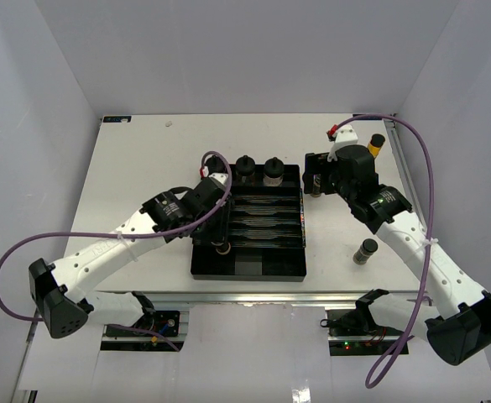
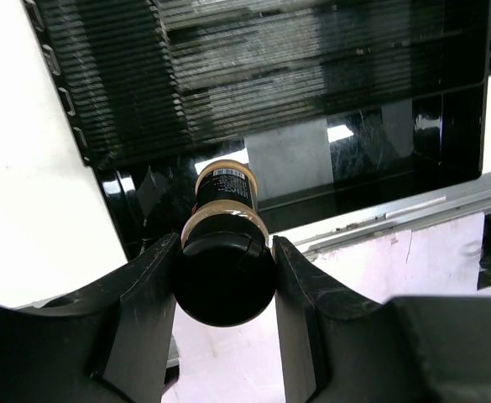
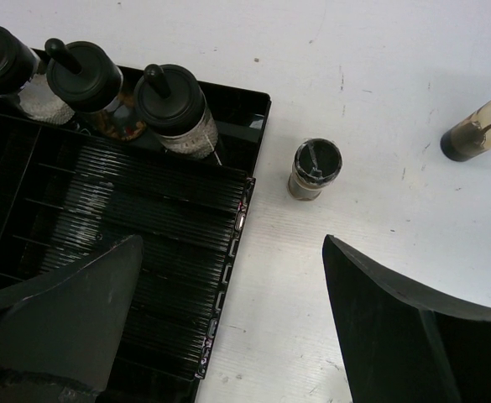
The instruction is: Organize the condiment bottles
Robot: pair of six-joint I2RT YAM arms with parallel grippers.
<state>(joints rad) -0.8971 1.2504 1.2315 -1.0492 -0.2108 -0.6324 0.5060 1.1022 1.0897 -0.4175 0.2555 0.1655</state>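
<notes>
A black ridged organizer tray [image 1: 289, 252] sits mid-table. Three squat condiment bottles with knobbed black lids [image 3: 86, 75] stand in its back row. My left gripper [image 2: 225, 281] is shut on a black-capped bottle [image 2: 226, 189], held upright over the tray's near left corner [image 1: 221, 247]. The right gripper [image 3: 232, 277] hangs open above the tray's right edge, nothing between its fingers [image 3: 396, 319]. Just beyond it a small dark-capped bottle [image 3: 315, 166] stands on the table. An amber bottle [image 3: 480, 130] is farther right. Another dark bottle [image 1: 365, 250] stands at the near right.
The white table [image 1: 144, 159] is boxed in by white walls at the left, back and right. A metal rail [image 1: 253, 295] runs along its near edge. Purple cables [image 1: 425, 168] loop off both arms.
</notes>
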